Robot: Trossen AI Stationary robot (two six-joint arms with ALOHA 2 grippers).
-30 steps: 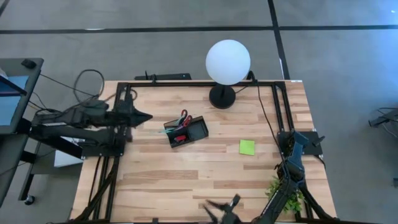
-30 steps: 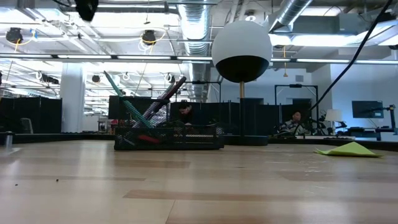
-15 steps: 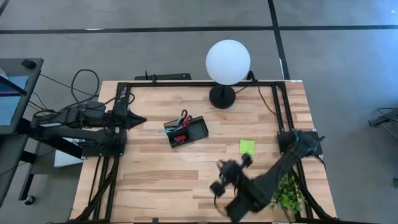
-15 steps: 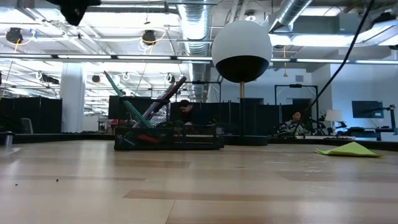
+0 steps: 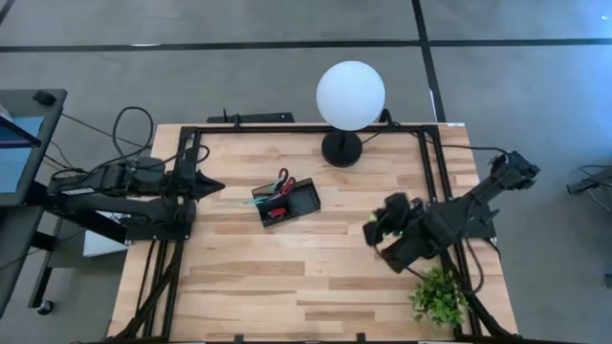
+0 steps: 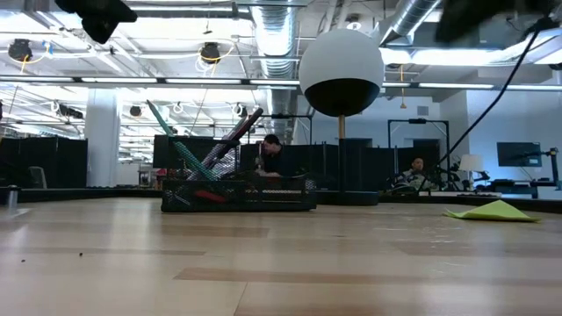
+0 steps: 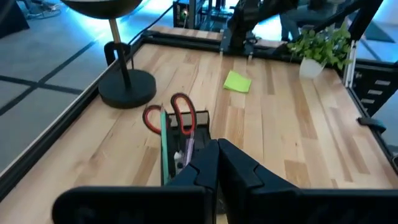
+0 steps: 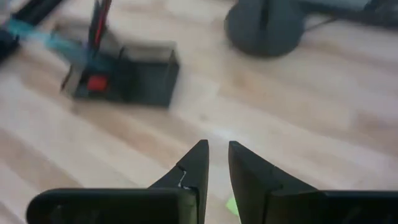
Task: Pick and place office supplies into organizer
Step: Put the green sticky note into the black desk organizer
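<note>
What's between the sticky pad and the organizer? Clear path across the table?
Nothing visible stands between them. The green sticky pad lies flat on bare wood, apart from the organizer, with open table between. The globe lamp stands off that line, toward the far edge. The right gripper hangs over the pad, empty.

Open-plan office: ceiling ducts (image 6: 413, 22), monitors (image 6: 518, 154)

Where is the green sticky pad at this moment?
The sticky pad lies flat on the table's right half, apart from the organizer, between it and the plant. In the high view the right gripper hangs over it and hides it.
</note>
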